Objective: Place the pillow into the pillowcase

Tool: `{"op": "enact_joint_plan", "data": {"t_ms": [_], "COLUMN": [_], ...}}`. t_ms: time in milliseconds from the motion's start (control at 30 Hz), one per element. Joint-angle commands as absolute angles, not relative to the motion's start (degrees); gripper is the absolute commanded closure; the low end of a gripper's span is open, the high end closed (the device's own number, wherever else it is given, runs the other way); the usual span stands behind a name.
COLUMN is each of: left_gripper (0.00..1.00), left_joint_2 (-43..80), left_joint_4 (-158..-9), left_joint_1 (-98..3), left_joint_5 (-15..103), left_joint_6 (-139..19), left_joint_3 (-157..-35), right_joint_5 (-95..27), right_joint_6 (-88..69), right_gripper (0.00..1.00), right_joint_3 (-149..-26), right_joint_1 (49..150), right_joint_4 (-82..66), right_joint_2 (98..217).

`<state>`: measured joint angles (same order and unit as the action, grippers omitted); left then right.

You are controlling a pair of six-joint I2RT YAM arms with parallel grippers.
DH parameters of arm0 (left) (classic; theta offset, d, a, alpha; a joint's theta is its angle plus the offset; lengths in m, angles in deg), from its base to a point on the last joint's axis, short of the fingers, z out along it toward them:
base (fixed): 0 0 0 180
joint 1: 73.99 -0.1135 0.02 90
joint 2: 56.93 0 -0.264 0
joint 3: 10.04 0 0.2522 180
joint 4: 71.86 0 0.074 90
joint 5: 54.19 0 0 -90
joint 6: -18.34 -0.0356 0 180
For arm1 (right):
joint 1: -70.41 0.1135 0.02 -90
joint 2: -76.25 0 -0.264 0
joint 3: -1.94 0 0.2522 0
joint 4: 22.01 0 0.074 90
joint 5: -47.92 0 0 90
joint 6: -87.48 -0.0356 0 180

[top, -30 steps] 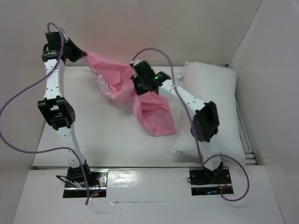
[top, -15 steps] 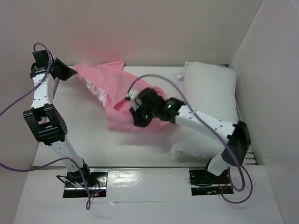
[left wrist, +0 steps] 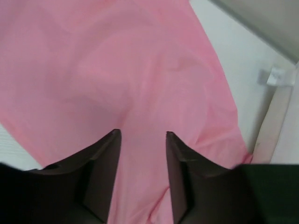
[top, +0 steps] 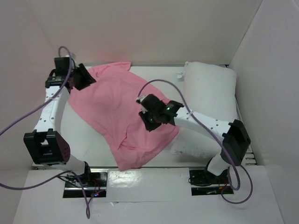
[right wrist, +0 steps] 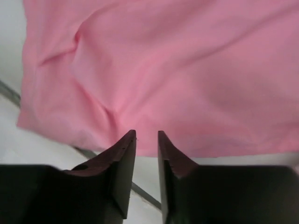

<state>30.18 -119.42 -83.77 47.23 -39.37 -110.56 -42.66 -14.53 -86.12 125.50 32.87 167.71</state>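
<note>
Some pillow hidden behind right arm.

One pink pillowcase, one white pillow and one small white object lie on one worktop, with two robot arms and two purple cables.

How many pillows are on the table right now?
1. The pillow lies on the right side, next to the spread-out pillowcase. That fabric lies flat, so a second hidden beneath it seems unlikely.
</note>
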Motion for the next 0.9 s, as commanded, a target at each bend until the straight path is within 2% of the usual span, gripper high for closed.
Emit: {"op": "enact_joint_plan", "data": {"t_ms": [0,67,100,133,200,233,267,400,500,600,733,867], "left_gripper": [0.48,0.44,0.39,0.32,0.22,0.22,0.22,0.23,0.26,0.26,0.29,0.29], "left_joint_2": [31.0,31.8,32.4,32.4,32.9,32.9,33.6,36.9,41.1,42.6,39.7,39.1], "left_joint_4": [-121.0,-121.5,-121.5,-121.5,-121.5,-121.5,-122.0,-122.0,-123.3,-123.9,-123.9,-126.0], "left_joint_1": [-75.0,-71.6,-69.8,-66.4,-62.9,-59.7,-56.4,-50.3,-48.9,-48.9,-53.2,-57.0], "left_joint_5": [43.6,43.1,43.1,43.1,42.4,42.4,40.7,33.8,30.2,29.5,33.1,35.5], "left_joint_6": [-43.6,-44.4,-45.4,-45.4,-45.9,-45.9,-46.4,-46.4,-45.4,-43.6,-41.6,-43.9], "left_joint_3": [-105.8,-103.6,-102.9,-102.1,-99.7,-99.7,-99.2,-100.8,-101.8,-101.2,-98.9,-99.7], "right_joint_5": [-46.6,-43.3,-41.0,-37.6,-36.7,-36.7,-36.7,-36.6,-32.7,-33.7,-37.6,-37.6], "right_joint_6": [-22.9,-26.8,-29.3,-30.5,-33.3,-34.0,-35.3,-37.5,-38.0,-38.0,-37.2,-38.4], "right_gripper": [0.72,0.87,0.88,0.84,0.64,0.64,0.59,0.59,0.41,0.24,0.22,0.28], "right_joint_3": [-87.3,-84.3,-82.9,-81.7,-79.2,-79.1,-78.6,-78.0,-78.0,-82.7,-87.9,-87.9], "right_joint_1": [118.3,115.1,112.2,111.2,110.7,110.1,110.1,110.1,110.9,115.7,122.7,124.5], "right_joint_4": [33.6,31.2,29.4,27.5,23.6,23.0,22.3,18.0,12.3,12.0,14.3,9.2], "right_joint_2": [164.1,163.5,162.6,162.0,162.0,162.8,163.5,166.3,168.5,173.4,181.3,183.7]}}
